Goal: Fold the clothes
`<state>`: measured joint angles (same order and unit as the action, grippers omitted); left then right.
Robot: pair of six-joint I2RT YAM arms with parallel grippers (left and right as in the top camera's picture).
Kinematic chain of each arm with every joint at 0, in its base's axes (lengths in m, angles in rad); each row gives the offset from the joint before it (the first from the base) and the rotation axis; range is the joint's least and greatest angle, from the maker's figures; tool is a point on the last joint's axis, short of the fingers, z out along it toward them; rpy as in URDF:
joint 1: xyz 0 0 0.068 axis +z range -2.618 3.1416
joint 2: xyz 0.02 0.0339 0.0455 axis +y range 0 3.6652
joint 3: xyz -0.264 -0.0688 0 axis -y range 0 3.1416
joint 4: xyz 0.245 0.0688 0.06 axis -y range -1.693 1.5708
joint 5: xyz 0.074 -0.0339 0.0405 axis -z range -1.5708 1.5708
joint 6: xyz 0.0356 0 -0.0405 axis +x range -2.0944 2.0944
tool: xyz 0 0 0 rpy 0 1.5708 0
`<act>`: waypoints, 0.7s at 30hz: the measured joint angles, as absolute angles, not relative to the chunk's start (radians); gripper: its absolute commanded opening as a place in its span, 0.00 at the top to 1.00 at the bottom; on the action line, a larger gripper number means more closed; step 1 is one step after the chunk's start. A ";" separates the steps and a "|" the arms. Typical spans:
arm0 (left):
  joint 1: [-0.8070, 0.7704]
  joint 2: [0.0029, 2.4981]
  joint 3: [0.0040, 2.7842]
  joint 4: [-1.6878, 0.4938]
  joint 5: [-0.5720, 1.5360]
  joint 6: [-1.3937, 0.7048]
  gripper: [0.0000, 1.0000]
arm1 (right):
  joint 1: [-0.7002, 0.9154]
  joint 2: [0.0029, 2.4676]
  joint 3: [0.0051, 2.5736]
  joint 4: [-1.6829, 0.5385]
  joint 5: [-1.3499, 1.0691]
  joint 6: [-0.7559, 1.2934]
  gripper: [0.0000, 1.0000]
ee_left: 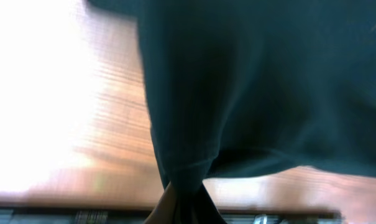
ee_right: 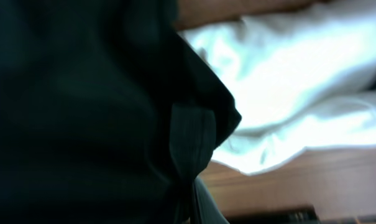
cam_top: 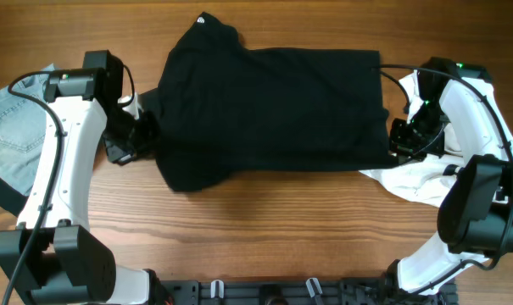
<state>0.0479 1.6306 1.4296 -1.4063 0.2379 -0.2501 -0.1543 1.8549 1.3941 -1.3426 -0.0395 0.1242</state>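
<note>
A black shirt (cam_top: 269, 106) lies spread across the middle of a wooden table (cam_top: 264, 233), seen from above. It runs lengthwise from left to right. The collar end points to the far left corner, and the wide straight hem is on the right. The cloth lies mostly flat, with a soft rounded bulge along the near left edge.

The left claw (cam_top: 140, 138) sits at the shirt's left edge, raised above the table. In the left wrist view, the dark cloth narrows downward into a tight pinch at the bottom of the frame. There the claw is closed on it and no gap shows. The fingers themselves are mostly hidden by the fabric and blurred.

The right claw (cam_top: 402, 140) sits at the shirt's right edge, near its front corner. In the right wrist view, a stitched hem folds down and gathers into a narrow pinch at the bottom of the frame. This claw is also clamped on the shirt.

Just beside the right claw, a white garment (cam_top: 409, 182) lies crumpled on the table, and the shirt's right corner touches or overlaps it. At the far left edge of the table lies a pair of light blue jeans (cam_top: 10, 127), partly under the left arm and apart from the shirt.
</note>
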 measured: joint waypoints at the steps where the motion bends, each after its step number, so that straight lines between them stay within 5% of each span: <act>1: 0.048 1.632 1.427 -1.355 0.244 -0.253 0.96 | -0.154 1.855 1.393 -1.303 -0.062 0.109 0.95; 10: 0.046 1.685 1.422 -0.975 0.252 -0.310 0.96 | -0.154 1.855 1.392 -0.961 -0.192 0.073 0.85; 21: 0.046 1.885 1.422 -0.770 0.251 -0.321 0.89 | -0.136 1.872 1.391 -0.739 -0.203 0.073 0.78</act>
<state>0.0460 1.8847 1.4220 -0.7700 0.2508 -0.3214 -0.1364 1.8725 1.3907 -0.7391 -0.2031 0.0731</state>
